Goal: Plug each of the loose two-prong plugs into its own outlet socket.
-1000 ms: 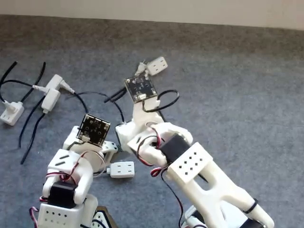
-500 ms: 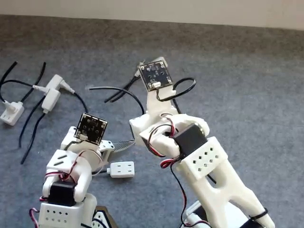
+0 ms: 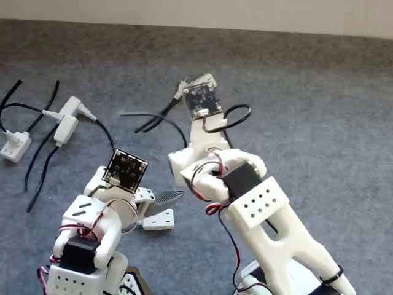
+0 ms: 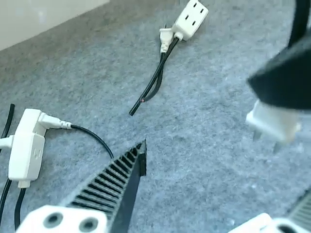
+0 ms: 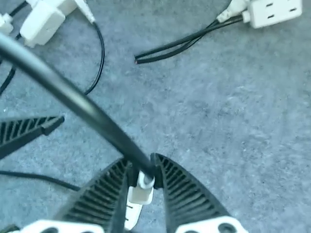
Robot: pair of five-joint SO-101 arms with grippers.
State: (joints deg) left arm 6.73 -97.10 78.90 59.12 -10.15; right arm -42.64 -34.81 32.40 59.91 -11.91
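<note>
- Step in hand, as judged: bringing a plug over to a socket; nothing is mated yet.
- Left gripper (image 4: 222,175): fingers spread wide, holding nothing, low over the carpet (image 3: 319,98).
- Free socket block (image 3: 158,219): on the carpet just beside the left gripper, untouched. It is the likely target.
- Right gripper (image 5: 142,170): fingers clamped on the held plug (image 5: 141,190). The left wrist view shows the plug clear of the carpet with its prongs pointing down, between the two arms.
- Black cable (image 3: 153,118): runs from the held plug off to the left, with its loose end up in the air.
- Next move calls for:
  - the left gripper pinning the free socket block so it can't slide;
  - the right gripper lining the prongs up square with one slot pair and pushing straight in;
  - watching for cable drag twisting the plug.
- Count, left to right:
  - far-left socket block (image 3: 12,147), one, with cables at it;
  - white pair (image 3: 66,120), two pieces touching; cannot tell which is plug and which is socket;
  - free socket block, one;
  - held plug, one;
  - far socket block (image 4: 191,12), one, with a second plug (image 4: 166,35) at its end; cannot tell if that plug is seated;
  - arms, two.
</note>
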